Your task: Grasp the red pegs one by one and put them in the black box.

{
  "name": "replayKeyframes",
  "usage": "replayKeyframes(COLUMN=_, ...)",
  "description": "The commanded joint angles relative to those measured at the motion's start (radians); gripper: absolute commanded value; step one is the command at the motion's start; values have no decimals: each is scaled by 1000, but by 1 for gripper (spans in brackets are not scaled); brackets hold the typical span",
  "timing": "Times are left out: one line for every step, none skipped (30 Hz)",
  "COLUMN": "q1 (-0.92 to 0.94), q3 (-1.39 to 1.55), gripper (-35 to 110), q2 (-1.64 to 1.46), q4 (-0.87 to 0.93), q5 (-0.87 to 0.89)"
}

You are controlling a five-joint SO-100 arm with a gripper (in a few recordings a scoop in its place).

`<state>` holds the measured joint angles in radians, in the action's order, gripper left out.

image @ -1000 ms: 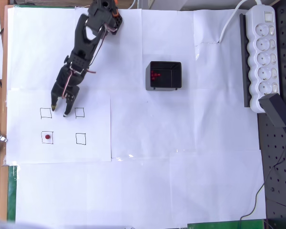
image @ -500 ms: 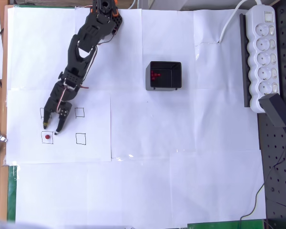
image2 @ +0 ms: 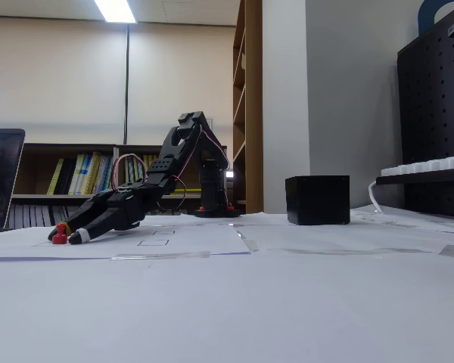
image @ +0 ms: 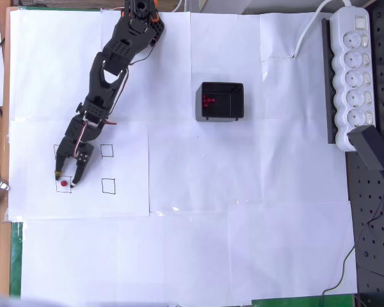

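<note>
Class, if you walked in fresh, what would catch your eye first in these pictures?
The black arm stretches across the white paper, its pincer open around one red peg in a printed square at the left of the overhead view. The black box stands at the centre, with more red pegs inside.

I work in an office or a lab room fitted out as a test bench. Behind me stand low bookshelves (image2: pixel 98 178) filled with books, a tall wooden shelf unit (image2: pixel 249 106) and a plain wall under a ceiling strip light (image2: pixel 115 10). My counter (image: pixel 243 243) is covered in taped white paper sheets printed with small square outlines (image: pixel 108 185). At its edge sit a white power strip (image: pixel 352 70) and a black pegboard (image: pixel 371 224).
</note>
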<state>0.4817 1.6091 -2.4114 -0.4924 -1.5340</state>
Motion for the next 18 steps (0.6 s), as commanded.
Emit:
replayKeyframes(q1=-9, q3=57, gripper=16, q2=-11, q4=-2, q5=-9)
replayKeyframes(q1=-9, q3=60, gripper=15, q2=-12, q4=-2, q5=-8)
replayKeyframes(q1=-11, q3=61, gripper=15, q2=-15, q4=-2, q5=-6)
replayKeyframes(q1=-11, q3=63, gripper=15, q2=-15, q4=-2, q5=-6)
replayKeyframes(q1=-11, q3=63, gripper=15, q2=-15, q4=-2, q5=-5)
replayKeyframes(q1=-12, q3=63, gripper=14, q2=-15, q4=-2, q5=-5)
replayKeyframes(q1=-12, q3=64, gripper=14, q2=-15, q4=0, q5=-9)
replayKeyframes(q1=-12, q3=69, gripper=13, q2=-15, q4=9, q5=-9)
replayKeyframes(q1=-12, q3=72, gripper=13, q2=-15, q4=17, q5=-11)
replayKeyframes(q1=-11, q3=75, gripper=11, q2=-15, q4=21, q5=-15)
replayKeyframes(q1=-11, q3=78, gripper=9, q2=-15, q4=23, q5=-18)
replayKeyframes(q1=-9, q3=83, gripper=7, q2=-15, q4=28, q5=-21)
replayKeyframes(q1=-8, q3=91, gripper=5, q2=-17, q4=32, q5=-23)
replayKeyframes(q1=-8, q3=94, gripper=3, q2=-18, q4=34, q5=-25)
replayKeyframes(q1=-6, q3=97, gripper=1, q2=-18, q4=37, q5=-25)
replayKeyframes(q1=-6, q3=98, gripper=0, q2=-18, q4=40, q5=-25)
replayKeyframes(q1=-6, q3=100, gripper=0, q2=-18, q4=43, q5=-26)
replayKeyframes(q1=-6, q3=100, gripper=0, q2=-18, q4=44, q5=-25)
